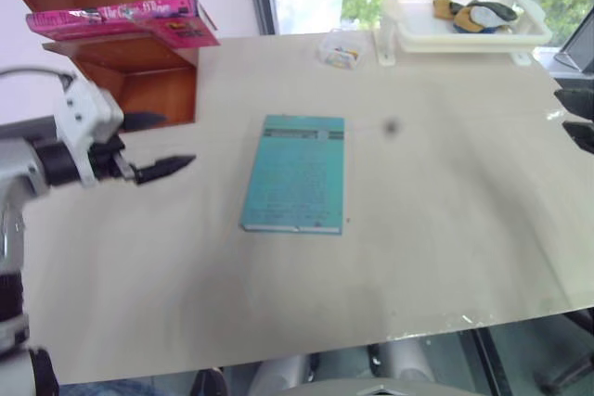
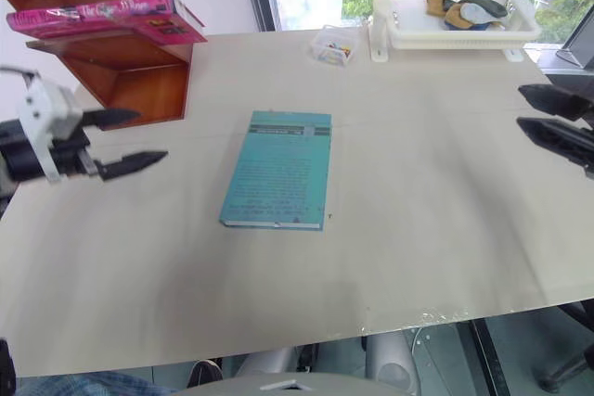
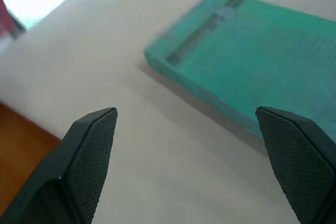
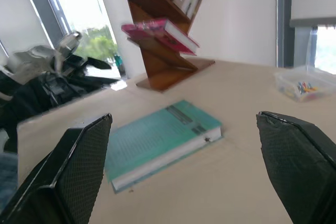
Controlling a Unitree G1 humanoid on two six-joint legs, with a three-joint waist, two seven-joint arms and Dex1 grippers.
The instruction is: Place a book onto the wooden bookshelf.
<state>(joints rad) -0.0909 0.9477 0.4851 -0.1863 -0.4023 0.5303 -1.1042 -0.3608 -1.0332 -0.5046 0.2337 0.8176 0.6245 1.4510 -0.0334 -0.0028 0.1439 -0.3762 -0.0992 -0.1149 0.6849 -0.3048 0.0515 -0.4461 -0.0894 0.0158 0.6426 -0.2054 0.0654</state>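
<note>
Pink book point(image 1: 130, 18) lies flat on wooden bookshelf point(image 1: 139, 76) at table's far left corner, overhanging the shelf's front. Left gripper point(image 1: 160, 146) empty, fingers spread, near shelf. Right gripper point(image 2: 549, 118) spread, empty. Teal book point(image 1: 297, 173) mid-table. Advice: retreat left arm clear of overhanging book.

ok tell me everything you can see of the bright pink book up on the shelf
The bright pink rectangular book lies flat on a stepped shelf of the reddish-brown wooden bookshelf, cover up, one end jutting past the shelf toward the table. Its cover looks glossy, with fine text and small dark picture squares near one edge. Only the shelf touches it; neither gripper is on it.
</note>
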